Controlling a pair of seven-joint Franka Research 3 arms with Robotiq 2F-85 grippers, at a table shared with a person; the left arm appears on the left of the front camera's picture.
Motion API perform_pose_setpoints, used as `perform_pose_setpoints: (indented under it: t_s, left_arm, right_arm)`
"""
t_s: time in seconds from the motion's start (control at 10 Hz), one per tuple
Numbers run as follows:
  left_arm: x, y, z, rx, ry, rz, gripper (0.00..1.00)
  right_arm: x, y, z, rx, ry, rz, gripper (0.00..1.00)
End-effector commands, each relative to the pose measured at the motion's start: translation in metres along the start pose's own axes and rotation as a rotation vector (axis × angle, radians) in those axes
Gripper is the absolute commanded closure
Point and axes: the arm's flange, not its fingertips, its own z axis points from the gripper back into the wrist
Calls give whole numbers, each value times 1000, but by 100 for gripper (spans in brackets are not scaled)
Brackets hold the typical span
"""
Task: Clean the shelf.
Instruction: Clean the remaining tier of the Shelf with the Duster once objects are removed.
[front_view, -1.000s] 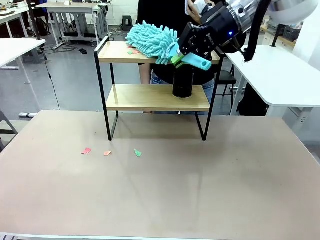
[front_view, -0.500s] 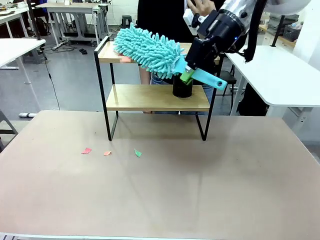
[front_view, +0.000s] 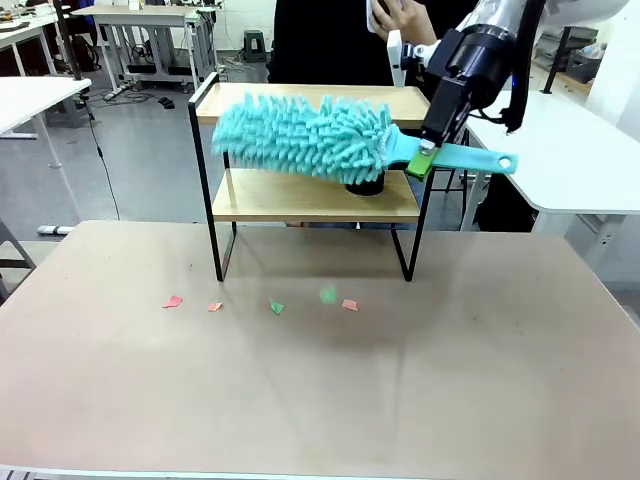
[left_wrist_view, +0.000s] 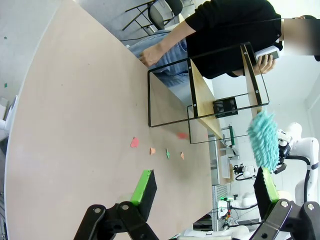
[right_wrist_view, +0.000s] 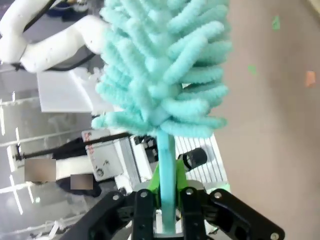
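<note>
Shelf (front_view: 270, 195) stands at the far middle of the table (front_view: 470, 400), in front of a person. The right gripper (front_view: 427, 163) is clamped on the handle of a fluffy duster (front_view: 305, 138), held level in front of the shelf, between the two boards. The left gripper (left_wrist_view: 205, 187) hangs over the table with jaws wide and empty. Paper scraps (front_view: 349, 304) lie on the table; the top board looks bare, so the top-board sweep appears done. The next move should probably address the lower board: enter between the boards, clearing the frame and the black cup (front_view: 368, 185).
</note>
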Motion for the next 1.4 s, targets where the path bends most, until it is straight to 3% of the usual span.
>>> perform_pose_setpoints:
  t_s: [0.0,0.9,1.1,1.3]
  left_arm:
    - [0,-3,-1,-14,-4,0,0]
    - [0,-3,-1,-14,-4,0,0]
    - [0,-3,-1,-14,-4,0,0]
    - [0,-3,-1,-14,-4,0,0]
  right_arm:
    - [-6,-4,14,34,52,36,89]
    - [-43,-1,20,38,-33,43,89]
    - [-95,16,37,79,-120,117,89]
    - [-165,12,56,155,-291,119,89]
